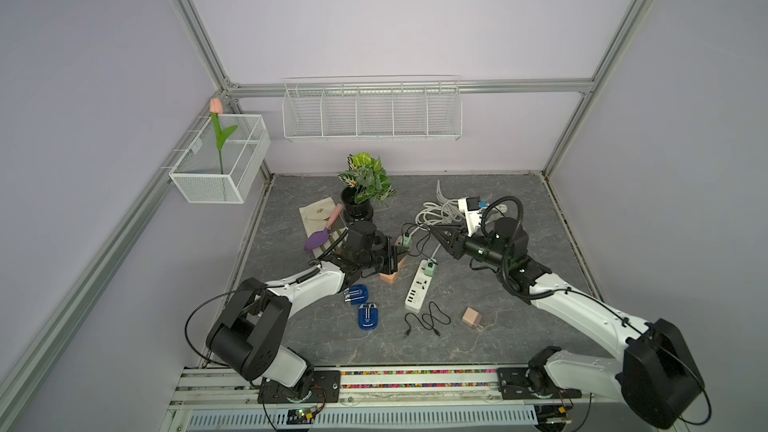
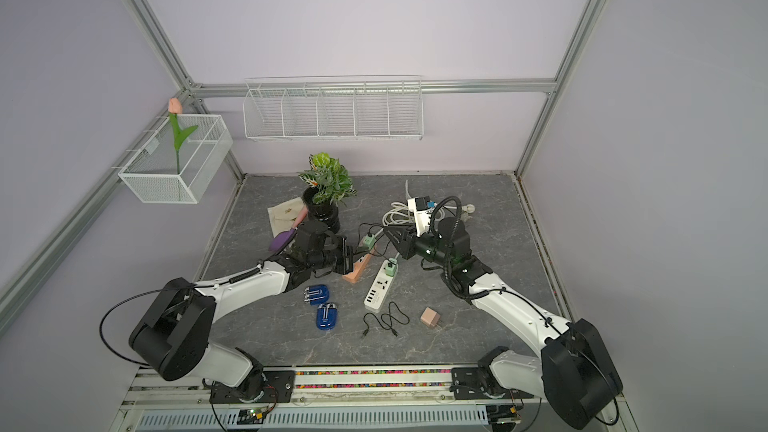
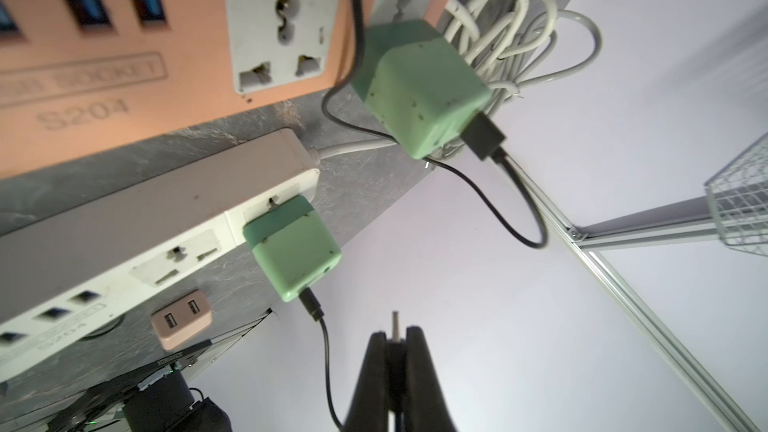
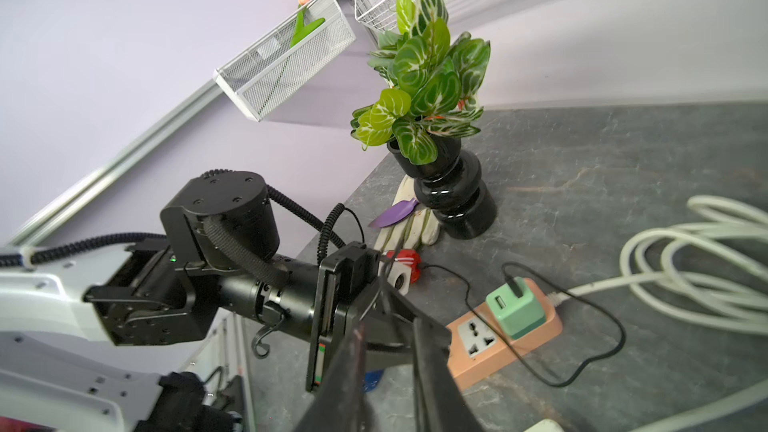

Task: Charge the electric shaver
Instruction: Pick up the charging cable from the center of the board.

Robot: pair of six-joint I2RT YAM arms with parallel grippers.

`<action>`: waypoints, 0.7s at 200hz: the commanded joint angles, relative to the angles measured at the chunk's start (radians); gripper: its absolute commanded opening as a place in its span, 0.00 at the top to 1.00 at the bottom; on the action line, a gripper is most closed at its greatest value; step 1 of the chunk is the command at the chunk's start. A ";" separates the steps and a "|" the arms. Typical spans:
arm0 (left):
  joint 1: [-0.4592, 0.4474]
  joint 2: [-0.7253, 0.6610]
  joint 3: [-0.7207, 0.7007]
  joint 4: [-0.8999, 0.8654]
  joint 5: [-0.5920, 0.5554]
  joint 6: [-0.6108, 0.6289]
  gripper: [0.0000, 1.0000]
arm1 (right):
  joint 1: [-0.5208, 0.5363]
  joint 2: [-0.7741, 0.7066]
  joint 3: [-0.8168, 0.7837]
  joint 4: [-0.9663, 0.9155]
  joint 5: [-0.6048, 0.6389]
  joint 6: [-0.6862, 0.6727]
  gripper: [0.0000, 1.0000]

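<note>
Over the pink strip [image 3: 187, 89], left hand [image 3: 395, 335] clenches the plug [image 3: 395, 320], right hand [image 4: 388, 338] released; keep plug tip straight, cord [image 3: 326, 349] slack, for insertion.

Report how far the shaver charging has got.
Done: a green adapter sits in the pink power strip with a black cable plugged in. In hand: the left claw is shut on a small cable plug; the right claw is open, holding nothing. Left: the two blue shavers lie on the table, unconnected; the plug has yet to go into one.
</note>
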 commanded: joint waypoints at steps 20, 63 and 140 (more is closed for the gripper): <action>0.042 -0.123 0.115 -0.280 -0.125 -0.043 1.00 | -0.004 -0.115 0.030 -0.187 0.003 0.128 0.37; 0.044 -0.116 0.267 -0.443 -0.202 0.116 1.00 | 0.022 -0.134 0.239 -0.518 -0.044 0.286 0.32; 0.028 -0.118 0.321 -0.440 -0.352 0.350 1.00 | 0.099 0.167 0.362 -0.212 -0.130 0.976 0.30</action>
